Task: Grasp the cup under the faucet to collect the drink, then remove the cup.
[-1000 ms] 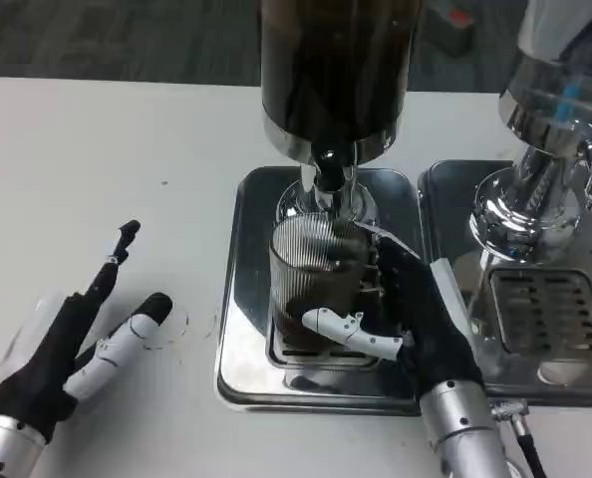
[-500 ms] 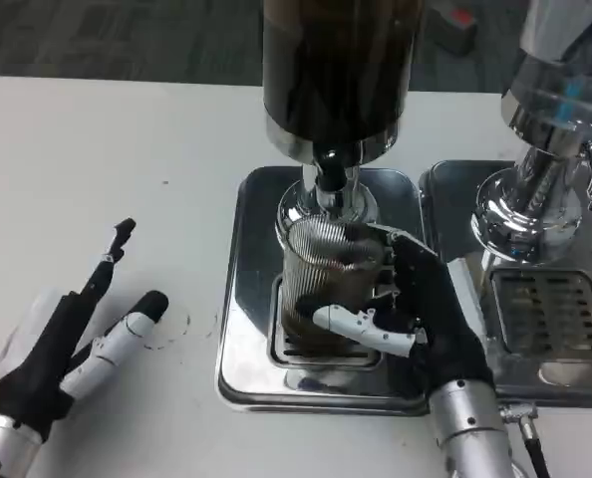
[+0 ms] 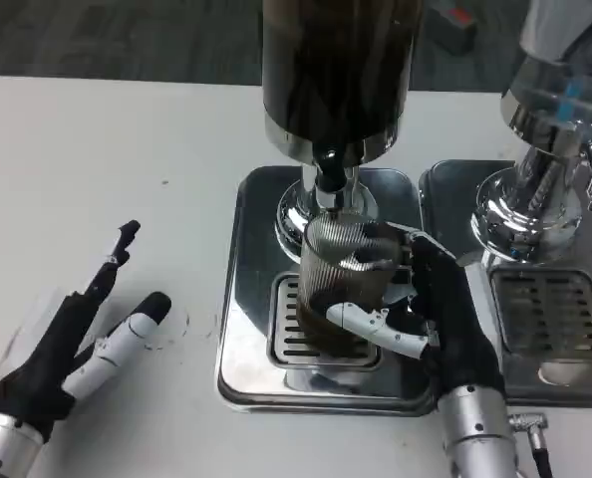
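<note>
A ribbed clear cup (image 3: 336, 274) with dark drink in its lower part is tilted on the drip grate (image 3: 294, 344), its rim right under the black faucet (image 3: 328, 169) of the dark drink dispenser (image 3: 338, 70). My right hand (image 3: 431, 309) grips the cup from its right side, with a white finger across the cup's front. On the white table at the lower left my left hand (image 3: 72, 344) lies holding nothing, fingers spread apart.
The dispenser stands on a shiny steel tray (image 3: 246, 289). A second chrome dispenser (image 3: 545, 149) with its own tray and grate (image 3: 550, 319) stands close on the right, next to my right wrist. Bare white table (image 3: 97, 149) stretches to the left.
My right hand has tilted the cup toward the faucet and shifted a little right. The left hand has stayed in place.
</note>
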